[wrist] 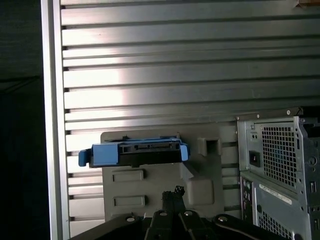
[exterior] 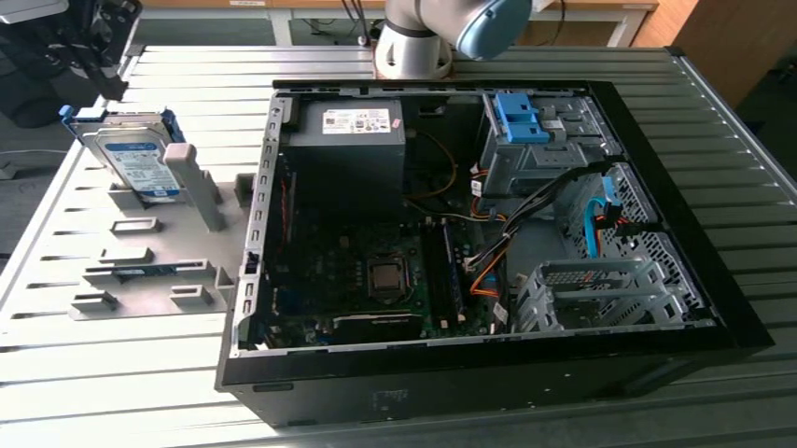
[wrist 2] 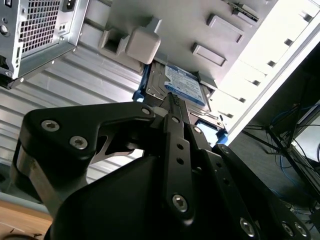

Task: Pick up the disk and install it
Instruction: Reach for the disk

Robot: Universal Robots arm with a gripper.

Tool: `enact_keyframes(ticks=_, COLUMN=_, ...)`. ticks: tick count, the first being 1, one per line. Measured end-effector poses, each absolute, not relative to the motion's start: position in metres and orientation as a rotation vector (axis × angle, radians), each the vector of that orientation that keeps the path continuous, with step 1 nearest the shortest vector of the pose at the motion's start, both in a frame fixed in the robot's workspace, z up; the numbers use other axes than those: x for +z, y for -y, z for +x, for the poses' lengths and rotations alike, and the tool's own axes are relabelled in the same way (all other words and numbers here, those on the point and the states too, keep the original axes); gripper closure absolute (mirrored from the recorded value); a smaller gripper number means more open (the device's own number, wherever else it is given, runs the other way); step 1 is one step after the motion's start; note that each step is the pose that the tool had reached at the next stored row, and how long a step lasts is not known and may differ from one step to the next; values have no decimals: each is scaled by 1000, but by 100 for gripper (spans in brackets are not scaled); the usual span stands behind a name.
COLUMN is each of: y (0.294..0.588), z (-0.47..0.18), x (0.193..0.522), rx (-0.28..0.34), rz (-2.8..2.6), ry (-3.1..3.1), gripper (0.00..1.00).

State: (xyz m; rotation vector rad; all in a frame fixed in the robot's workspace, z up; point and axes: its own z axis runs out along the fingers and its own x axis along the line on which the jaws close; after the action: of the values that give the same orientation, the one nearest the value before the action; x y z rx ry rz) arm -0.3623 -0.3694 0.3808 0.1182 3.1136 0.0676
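Starting in the exterior view: finds the disk [exterior: 131, 154] standing on edge, tilted, in the grey holder [exterior: 174, 247] on the slatted table [exterior: 125, 373], to the exterior view's left of the open computer case [exterior: 498, 383]. Over to the second wrist view: sees the gripper [wrist 2: 172, 98] with fingers pressed together, pinching nothing, tips near the disk [wrist 2: 184, 84] label. On to the first wrist view: catches the gripper [wrist: 175, 191] closed the same way, close to the grey holder [wrist: 155, 190], clear of the blue-framed disk [wrist: 132, 153].
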Motion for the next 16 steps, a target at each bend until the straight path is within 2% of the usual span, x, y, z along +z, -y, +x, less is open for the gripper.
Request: enact_keyframes(ticks=16, y=346, z=-404, x=374, rx=62, rz=120, ry=-3113, gripper=89)
